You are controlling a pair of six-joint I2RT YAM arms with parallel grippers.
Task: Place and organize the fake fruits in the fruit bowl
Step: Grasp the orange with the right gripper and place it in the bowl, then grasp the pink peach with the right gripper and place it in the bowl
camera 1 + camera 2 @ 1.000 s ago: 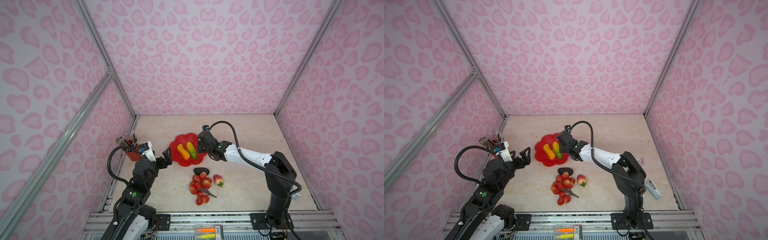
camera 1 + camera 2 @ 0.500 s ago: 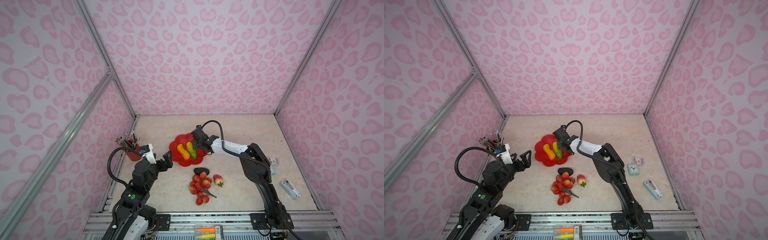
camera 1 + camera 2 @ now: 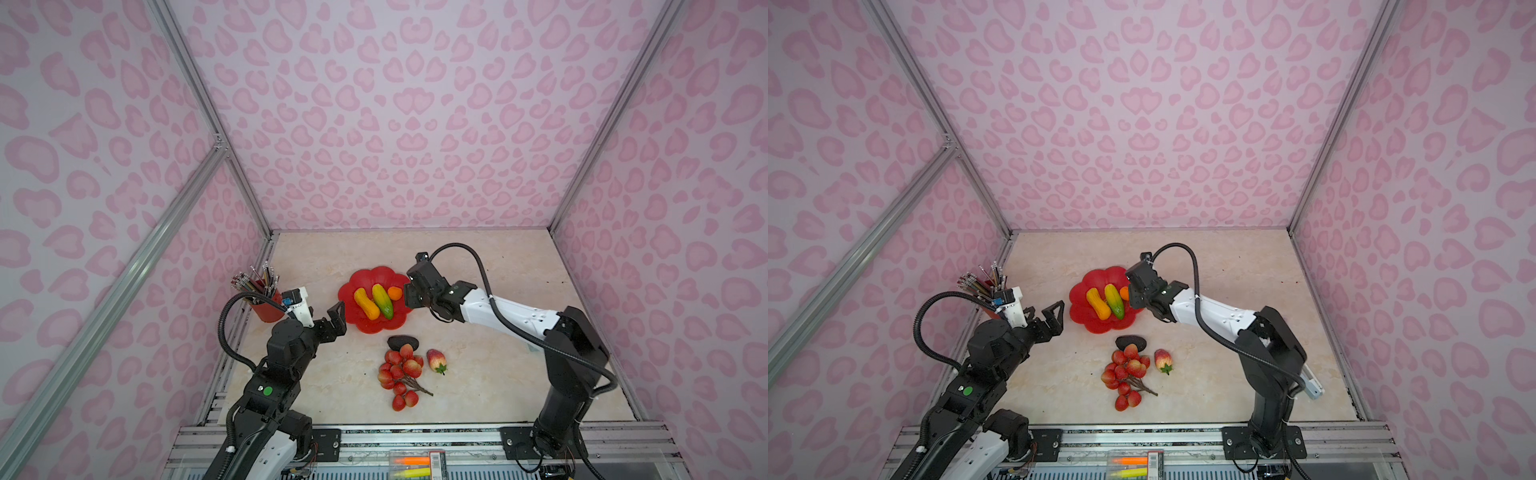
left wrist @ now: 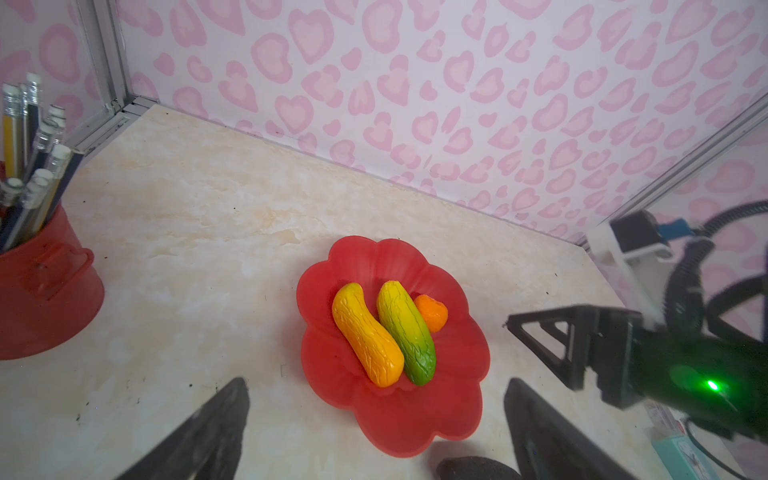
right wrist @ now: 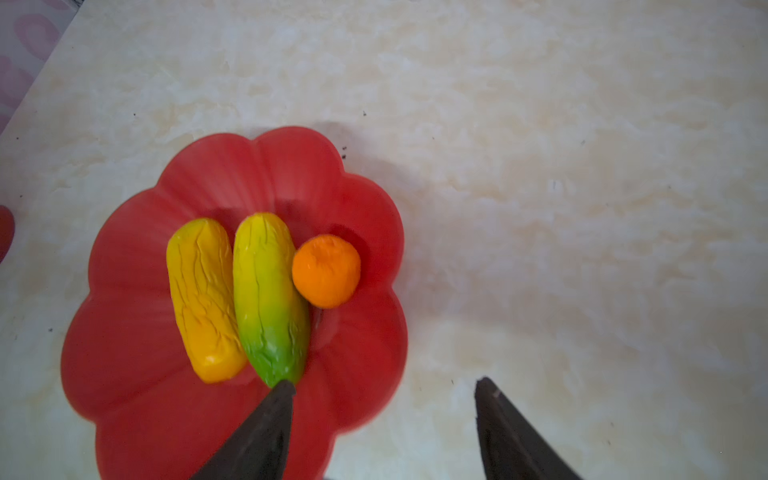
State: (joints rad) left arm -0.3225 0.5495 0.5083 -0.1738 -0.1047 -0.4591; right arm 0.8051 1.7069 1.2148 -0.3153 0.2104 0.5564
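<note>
Just let go of the small orange with the right gripper, now open and empty; dropped in the fruit bowl beside the yellow-green fruit; holding the left gripper open; still to fetch: avocado, berry bunch, strawberry.

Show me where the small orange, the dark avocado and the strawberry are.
small orange (image 5: 326,270): right wrist view, middle of its round body.
dark avocado (image 3: 402,342): in a top view, middle of its top.
strawberry (image 3: 435,360): in a top view, middle of its red body.
</note>
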